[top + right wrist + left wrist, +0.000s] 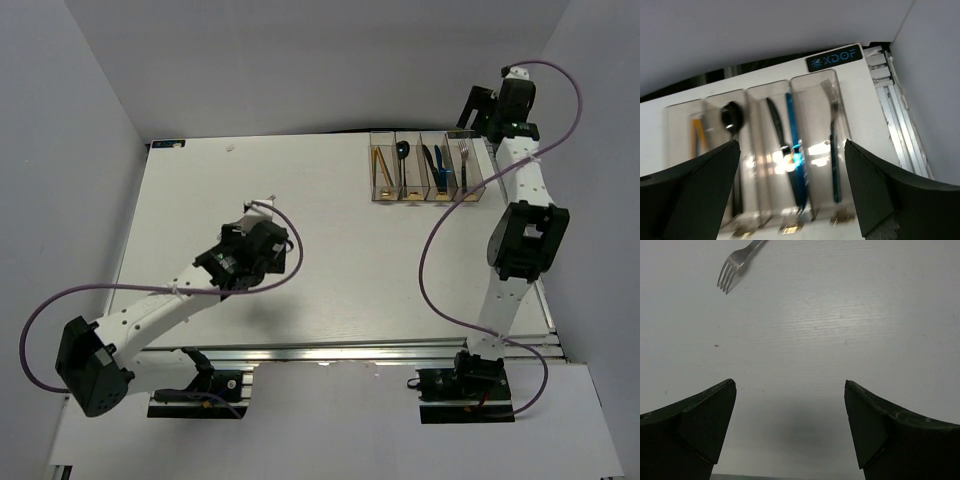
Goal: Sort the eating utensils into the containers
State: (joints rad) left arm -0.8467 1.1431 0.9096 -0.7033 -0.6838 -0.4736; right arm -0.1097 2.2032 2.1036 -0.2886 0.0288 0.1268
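Four joined clear containers [446, 134] stand at the table's back right. In the right wrist view [747, 125] they hold orange chopsticks [697, 135], a black spoon [732, 118], a black knife [774, 119] beside a blue knife [792, 135], and a fork [832, 125] with a dark teal handle. My right gripper [476, 108] [790, 146] hovers open and empty above the containers. A silver fork [735, 265] lies loose on the table, ahead and left of my left gripper [264, 222] [790, 385], which is open and empty well above the white tabletop.
A black XDOF label [835, 57] sits on the table's back edge behind the containers. Grey walls close in the table at back and sides. An aluminium rail [895, 115] runs along the right edge.
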